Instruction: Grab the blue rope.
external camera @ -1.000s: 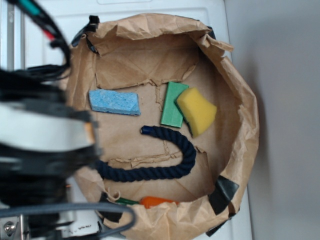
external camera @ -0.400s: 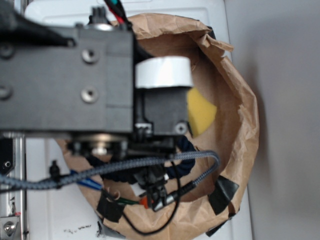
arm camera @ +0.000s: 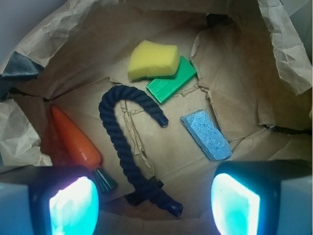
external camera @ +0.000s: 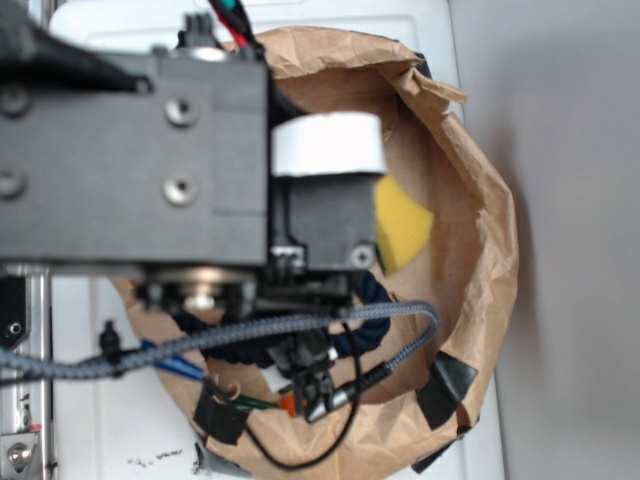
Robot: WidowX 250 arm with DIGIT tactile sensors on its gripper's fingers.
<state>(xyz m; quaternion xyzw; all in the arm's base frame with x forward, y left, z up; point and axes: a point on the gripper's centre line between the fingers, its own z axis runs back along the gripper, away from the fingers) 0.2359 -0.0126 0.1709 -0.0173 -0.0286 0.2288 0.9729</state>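
Observation:
The blue rope (arm camera: 127, 147) lies curved like a hook on the floor of a brown paper bag (arm camera: 234, 58). One end points toward me, and its other end (arm camera: 163, 121) sits near the sponges. In the wrist view my gripper (arm camera: 154, 203) hangs open above the rope's near end, its glowing pads (arm camera: 73, 205) wide apart with nothing between them. From outside, the arm hides most of the bag; only a short stretch of the rope (external camera: 375, 300) shows under it.
A toy carrot (arm camera: 73, 139) lies left of the rope. A yellow sponge (arm camera: 152, 59) leans on a green sponge (arm camera: 171, 81) at the back. A light blue sponge (arm camera: 205, 134) lies right. The bag's crumpled walls (external camera: 490, 230) ring everything. A grey cable (external camera: 300, 325) crosses below the arm.
A second ago the arm was at the left edge, leaving the bag in full view. It has swung over the bag and now covers most of it, holding still since.

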